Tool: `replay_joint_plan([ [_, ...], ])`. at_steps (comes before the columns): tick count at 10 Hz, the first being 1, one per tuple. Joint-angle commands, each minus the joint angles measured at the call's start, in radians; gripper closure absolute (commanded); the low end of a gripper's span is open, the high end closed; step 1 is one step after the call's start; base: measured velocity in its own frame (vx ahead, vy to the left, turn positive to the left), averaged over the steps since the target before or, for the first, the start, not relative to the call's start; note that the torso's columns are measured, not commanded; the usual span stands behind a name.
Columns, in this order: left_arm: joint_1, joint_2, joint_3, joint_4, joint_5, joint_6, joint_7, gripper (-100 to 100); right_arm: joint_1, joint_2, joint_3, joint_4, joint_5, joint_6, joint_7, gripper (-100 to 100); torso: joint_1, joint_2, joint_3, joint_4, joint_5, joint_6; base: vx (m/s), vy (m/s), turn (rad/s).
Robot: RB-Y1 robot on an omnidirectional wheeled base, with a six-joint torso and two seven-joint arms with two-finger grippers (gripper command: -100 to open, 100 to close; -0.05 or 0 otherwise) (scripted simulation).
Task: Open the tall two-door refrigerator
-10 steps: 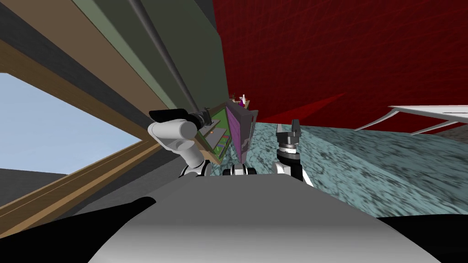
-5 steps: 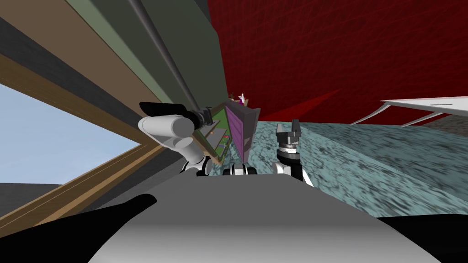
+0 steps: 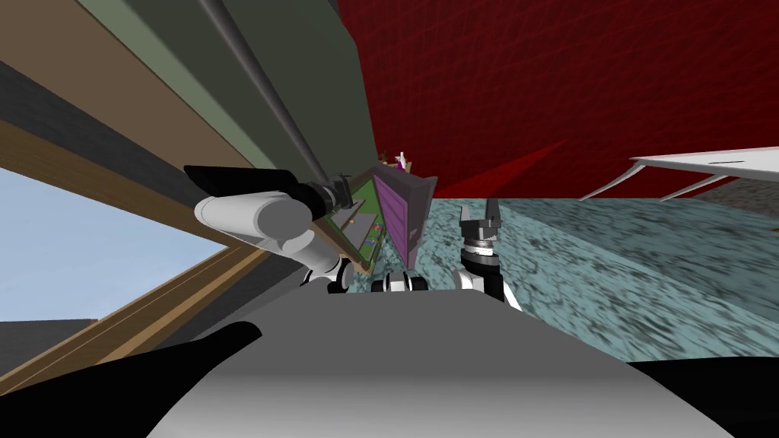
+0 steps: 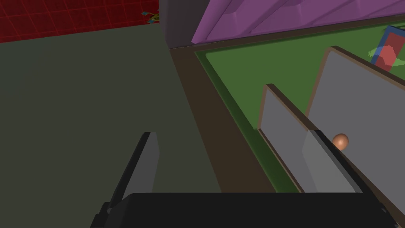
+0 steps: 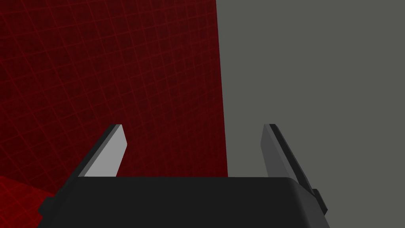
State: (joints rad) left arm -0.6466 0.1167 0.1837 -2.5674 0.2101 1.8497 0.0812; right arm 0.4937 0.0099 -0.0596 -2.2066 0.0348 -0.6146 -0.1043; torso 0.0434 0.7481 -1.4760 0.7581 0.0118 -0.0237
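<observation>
Opening the refrigerator [image 4: 237,91], purple-lined door [image 4: 277,19] already out, the left gripper [image 4: 231,136] gapes empty; next, probably clamp and pull the olive door [image 4: 79,99].

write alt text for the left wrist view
The left pincer, open, points at a fridge with one side open: green lining, two grey shelves, a small brown ball and a red-and-blue box. A purple door liner stands beyond, and a dark grey door lies beside the opening.
</observation>
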Motion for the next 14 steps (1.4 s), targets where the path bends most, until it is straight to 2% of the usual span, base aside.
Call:
replay_joint_plan([
  [1,-0.038,0.014,0.006,-0.028,-0.036,-0.013,0.005,-100,0.0,0.0,0.0,0.0,0.0,0.0,0.0,0,-0.001,-0.002,-0.002,-0.002,0.0,0.002,0.004,0.009,-0.003],
  [3,-0.041,0.014,0.006,-0.045,-0.035,-0.007,0.005,-100,0.0,0.0,0.0,0.0,0.0,0.0,0.0,0,-0.001,0.001,0.002,-0.002,0.0,0.002,0.004,0.012,-0.01],
  [4,-0.022,-0.004,-0.014,-0.038,-0.018,0.01,0.008,-100,0.0,0.0,0.0,0.0,0.0,0.0,0.0,0,-0.001,0.001,0.002,-0.003,0.0,0.002,0.002,-0.029,-0.077],
  [6,-0.056,0.012,-0.029,-0.041,-0.014,0.055,-0.004,-100,0.0,0.0,0.0,0.0,0.0,0.0,0.0,0,-0.025,-0.005,0.002,-0.013,-0.005,0.013,0.099,-0.143,-0.059],
  [7,-0.048,0.006,-0.028,-0.039,-0.011,0.047,0.0,-100,0.0,0.0,0.0,0.0,0.0,0.0,0.0,0,-0.039,-0.01,-0.001,-0.018,-0.01,0.019,0.045,-0.072,0.015],
  [8,-0.031,-0.003,-0.022,-0.038,-0.014,0.023,0.006,100,0.0,0.0,0.0,0.0,0.0,0.0,0.0,0,-0.04,-0.01,0.0,-0.019,-0.011,0.022,-0.062,0.096,0.041],
  [9,-0.041,0.0,-0.026,-0.039,-0.011,0.037,0.002,100,0.0,0.0,0.0,0.0,0.0,0.0,0.0,0,-0.032,-0.005,0.003,-0.019,-0.008,0.021,-0.035,0.05,-0.045],
  [10,-0.043,0.009,-0.023,-0.029,-0.029,0.03,0.004,100,0.0,0.0,0.0,0.0,0.0,0.0,0.0,0,-0.032,-0.005,0.004,-0.018,-0.007,0.018,0.008,-0.131,0.024],
  [11,-0.044,0.02,-0.017,-0.021,-0.049,0.028,0.005,100,0.0,0.0,0.0,0.0,0.0,0.0,0.0,0,-0.04,-0.007,0.003,-0.019,-0.009,0.018,0.049,-0.292,0.12],
  [12,-0.044,0.02,-0.017,-0.021,-0.049,0.028,0.005,100,0.0,0.001,0.0,0.0,0.0,0.0,0.0,0,-0.051,-0.01,0.0,-0.02,-0.013,0.022,0.042,-0.334,0.063],
  [14,-0.048,0.042,-0.007,-0.005,-0.088,0.024,0.007,100,0.0,0.001,0.001,0.0,0.0,0.0,0.0,0,-0.047,-0.011,-0.001,-0.02,-0.013,0.024,0.04,-0.331,0.071],
])
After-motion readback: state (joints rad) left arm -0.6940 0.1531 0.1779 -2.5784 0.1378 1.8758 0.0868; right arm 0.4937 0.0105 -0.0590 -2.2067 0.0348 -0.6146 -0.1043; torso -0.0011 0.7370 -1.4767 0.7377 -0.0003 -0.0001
